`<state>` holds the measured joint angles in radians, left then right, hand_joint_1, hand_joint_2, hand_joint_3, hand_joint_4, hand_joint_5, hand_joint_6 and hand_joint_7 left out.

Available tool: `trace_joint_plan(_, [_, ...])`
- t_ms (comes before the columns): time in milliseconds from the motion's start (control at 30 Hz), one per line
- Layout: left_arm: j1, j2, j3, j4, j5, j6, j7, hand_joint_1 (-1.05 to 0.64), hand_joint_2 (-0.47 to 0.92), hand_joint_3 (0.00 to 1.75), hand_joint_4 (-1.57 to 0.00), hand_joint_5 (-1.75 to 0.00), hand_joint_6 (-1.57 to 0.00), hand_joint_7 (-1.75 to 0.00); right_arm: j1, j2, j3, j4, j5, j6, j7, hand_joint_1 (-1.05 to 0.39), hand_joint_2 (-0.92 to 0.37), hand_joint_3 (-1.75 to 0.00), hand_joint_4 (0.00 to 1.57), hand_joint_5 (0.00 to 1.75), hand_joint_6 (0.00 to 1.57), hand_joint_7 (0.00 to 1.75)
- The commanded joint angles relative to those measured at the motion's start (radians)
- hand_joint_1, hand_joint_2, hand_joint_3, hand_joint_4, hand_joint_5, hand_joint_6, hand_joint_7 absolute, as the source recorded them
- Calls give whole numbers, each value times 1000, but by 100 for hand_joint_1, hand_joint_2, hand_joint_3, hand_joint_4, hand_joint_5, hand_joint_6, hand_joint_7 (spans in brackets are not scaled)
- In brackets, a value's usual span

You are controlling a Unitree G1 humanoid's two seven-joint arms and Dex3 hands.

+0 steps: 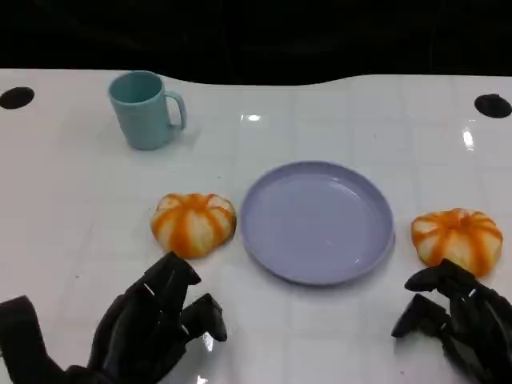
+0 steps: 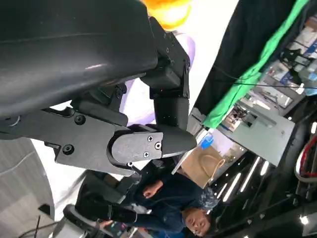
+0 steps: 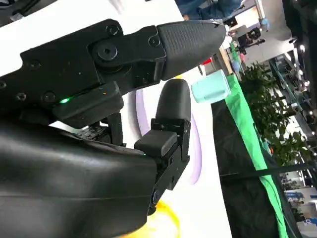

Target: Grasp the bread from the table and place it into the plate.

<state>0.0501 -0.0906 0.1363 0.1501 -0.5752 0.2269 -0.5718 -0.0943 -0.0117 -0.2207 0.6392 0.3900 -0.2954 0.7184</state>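
Nearest the robot, the left hand (image 1: 156, 328) hangs well above the white tabletop (image 1: 72, 240) with its fingers nearly closed and nothing in them. Its fingertips point toward the left bread (image 1: 194, 224), an orange-and-white striped roll lying just beyond them but, as far as the head view shows, not touched. That stance reads as an approach: the hand is lined up behind the roll so the fingers can open and close around it from the near side.

The right hand (image 1: 456, 320) mirrors it on the other side, fingers slightly spread and also empty, set just short of the right bread (image 1: 458, 238). Whether its uppermost fingertip brushes that roll cannot be told from the head view. In the right wrist view the fingers (image 3: 171, 116) reach out over the plate's pale rim, with a sliver of orange at the frame's edge.

Between the 2 rolls sits the lilac plate (image 1: 264, 240), bare inside, its rim just beside the left bread and a little apart from the right one. With both rolls flanking the plate, either hand needs only a short carry inward, which probably explains the layout.

Farther back, a teal mug (image 1: 144, 110) stands upright, well apart from the plate and out of the likely path. Neither roll has been lifted, so the grasp is not yet made.

In the left wrist view a person (image 2: 168, 208) sits beyond the tabletop's edge.
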Motion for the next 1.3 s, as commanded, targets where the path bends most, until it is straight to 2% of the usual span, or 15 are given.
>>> trace_joint_plan(33, [-8,22,-8,17,60,-109,-11,-51,92,39,-72,-175,-45,-175,-5,-11,-8,8,8,-10,4,-52,-92,-28,63,152,56,122])
trace_joint_plan(67, [-14,27,-15,29,95,-171,-18,-53,92,41,-65,-172,-49,-151,-7,-11,-7,9,9,-7,4,-53,-92,-28,63,152,56,122])
trace_joint_plan(133, [-26,36,-28,54,172,-299,-9,-54,92,42,-60,-170,-52,-137,-9,-11,-5,8,9,-1,4,-54,-92,-27,63,152,56,121])
trace_joint_plan(167, [-32,38,-33,65,204,-351,3,-53,92,33,-60,-151,-58,-106,-10,-11,-5,8,8,1,2,-54,-92,-26,63,152,56,121])
trace_joint_plan(267, [-53,50,-48,98,300,-508,28,-51,92,24,-57,-121,-66,-53,-11,-8,-3,5,9,7,-1,-55,-92,-25,63,152,57,121])
trace_joint_plan(333, [-66,68,-60,122,380,-607,64,-50,92,22,-56,-114,-67,-41,-15,-4,-6,6,15,10,1,-55,-92,-25,63,152,57,120])
trace_joint_plan(367, [-72,79,-67,134,430,-662,91,-50,92,20,-49,-97,-63,-30,-17,-2,-9,8,20,11,4,-54,-92,-24,63,152,57,120])
trace_joint_plan(433, [-90,107,-77,155,541,-751,162,-50,92,19,-45,-87,-61,-23,-24,-1,-12,14,28,19,10,-53,-92,-24,63,152,57,120])
trace_joint_plan(467, [-101,123,-81,162,599,-782,204,-48,92,14,-36,-77,-58,-16,-27,-3,-12,19,28,19,11,-53,-92,-24,63,152,57,120])
trace_joint_plan(533, [-120,154,-89,172,696,-830,278,-47,92,11,-29,-68,-55,-9,-29,-3,-10,23,24,11,5,-52,-92,-25,63,152,57,120])
trace_joint_plan(700, [-174,231,-106,203,929,-933,486,-41,89,5,-22,-60,-49,-2,-34,0,-12,31,30,10,13,-53,-92,-25,64,151,58,121])
trace_joint_plan(867, [-214,318,-146,183,1146,-906,652,-39,84,0,-17,-40,-42,0,-30,1,-11,36,29,4,17,-54,-92,-25,65,150,58,120])
trace_joint_plan(1067, [-244,390,-205,172,1265,-861,740,-41,82,0,-13,-28,-36,0,-22,8,-9,27,23,-4,0,-53,-92,-25,65,149,59,121])
trace_joint_plan(1167, [-270,435,-255,112,1343,-759,678,-37,80,0,-5,-23,-28,0,-17,7,-4,32,12,-27,6,-53,-92,-26,64,149,57,121])
trace_joint_plan(1300, [-316,453,-311,109,1368,-657,610,-33,78,0,0,-20,-23,0,-18,5,-5,35,18,-20,12,-54,-92,-24,62,150,56,120])
